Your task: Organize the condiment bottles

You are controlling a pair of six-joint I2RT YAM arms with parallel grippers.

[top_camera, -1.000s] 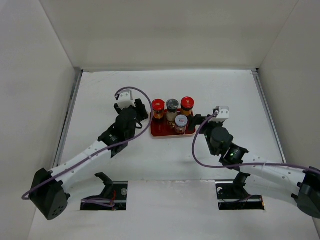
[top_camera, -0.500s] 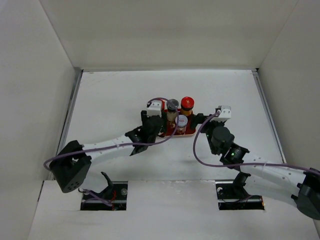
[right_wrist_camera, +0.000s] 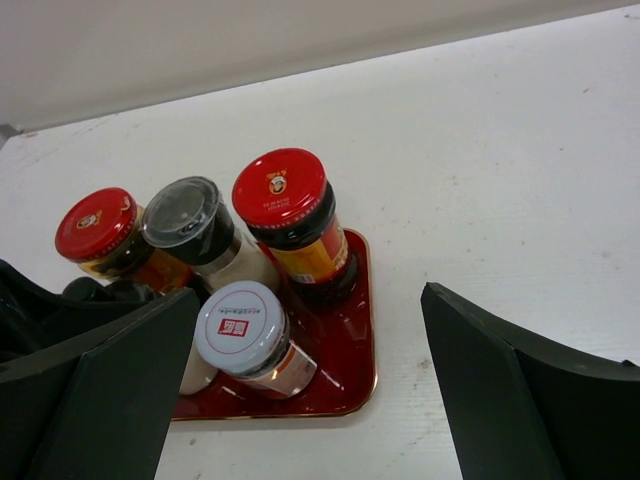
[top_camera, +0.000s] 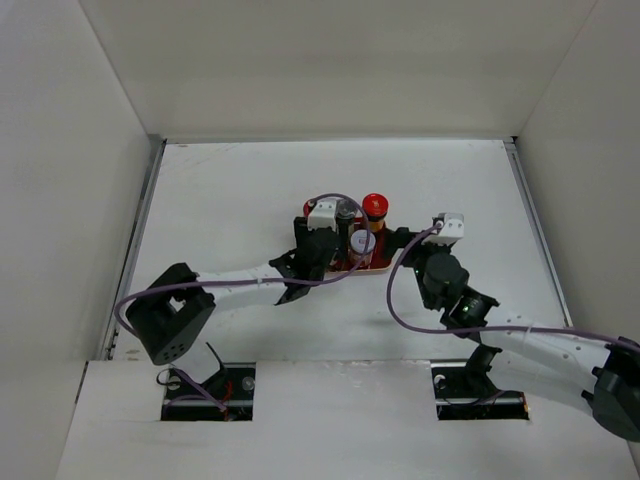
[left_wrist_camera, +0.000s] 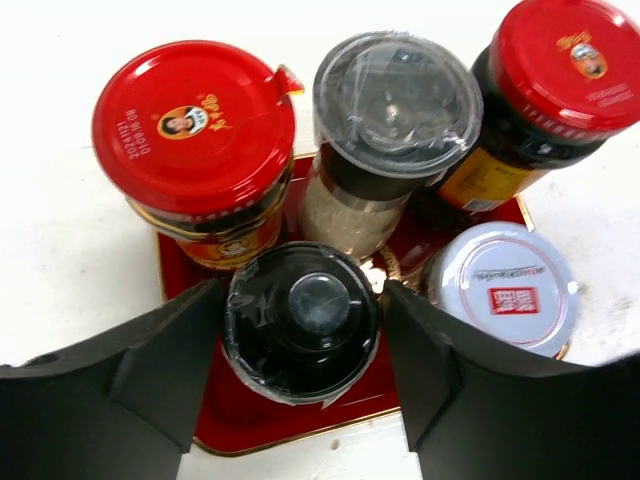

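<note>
Little room: your left gripper, releasing the black-capped jar, may bump the white-capped jar on opening; your right gripper gapes wide, empty.

env: lab robot cell | white walls round table | L arm, R arm bolted

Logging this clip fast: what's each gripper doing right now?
Left gripper: opening to release the black-capped bottle.
Right gripper: open, holding nothing.
</note>
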